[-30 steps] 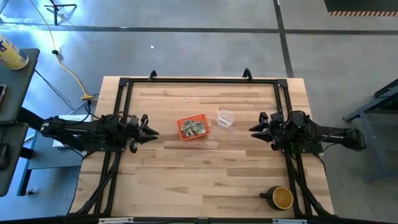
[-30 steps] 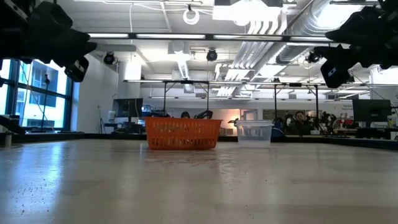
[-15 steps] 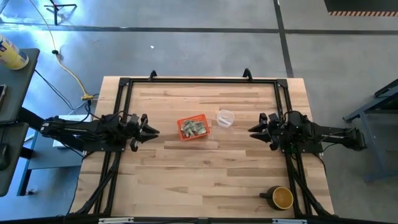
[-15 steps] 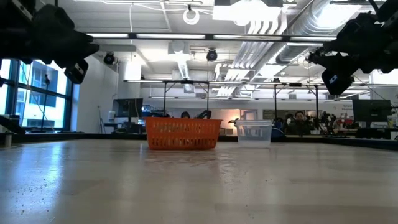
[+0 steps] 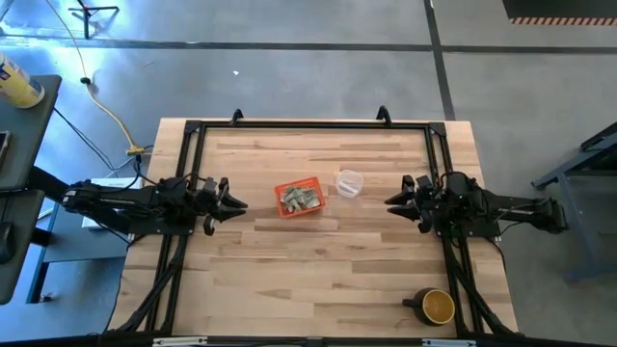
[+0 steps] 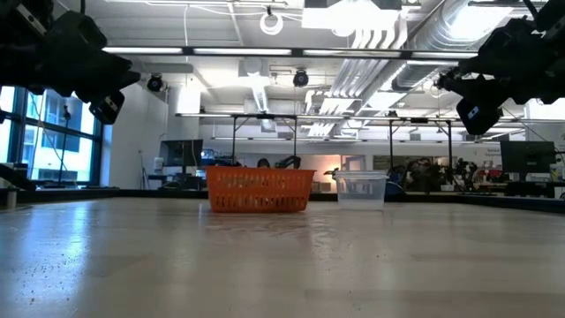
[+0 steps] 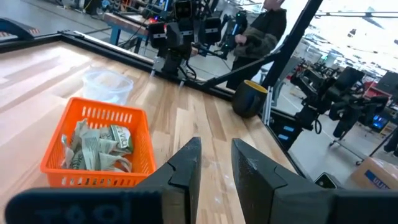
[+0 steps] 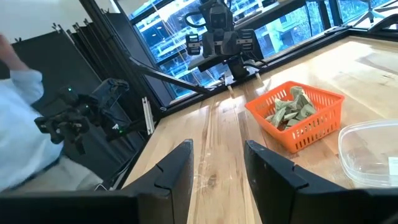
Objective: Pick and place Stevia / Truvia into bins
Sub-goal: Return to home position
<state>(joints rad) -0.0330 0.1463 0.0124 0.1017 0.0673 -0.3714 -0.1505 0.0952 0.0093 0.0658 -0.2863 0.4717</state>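
The orange bin [image 5: 300,199] stands on the table a little left of its middle, resting on its flat bottom. The pale green and white Stevia / Truvia sachets [image 7: 93,146] lie heaped inside it, also seen as sachets [image 8: 289,109] in the right wrist view. My left gripper [image 5: 241,205] hovers level at the table's left edge, open, pointing toward the bin. My right gripper [image 5: 388,203] hovers level at the right edge, open, pointing toward the bin as well. Nothing lies between either pair of fingers, as my left gripper [image 7: 214,152] and right gripper [image 8: 217,155] show.
A clear round plastic cup [image 5: 349,183] stands just right of the bin. A dark mug [image 5: 436,306] sits near the table's front right corner. A black frame [image 5: 308,123] runs along the far and side edges. People stand beyond the table, one a person [image 7: 267,25].
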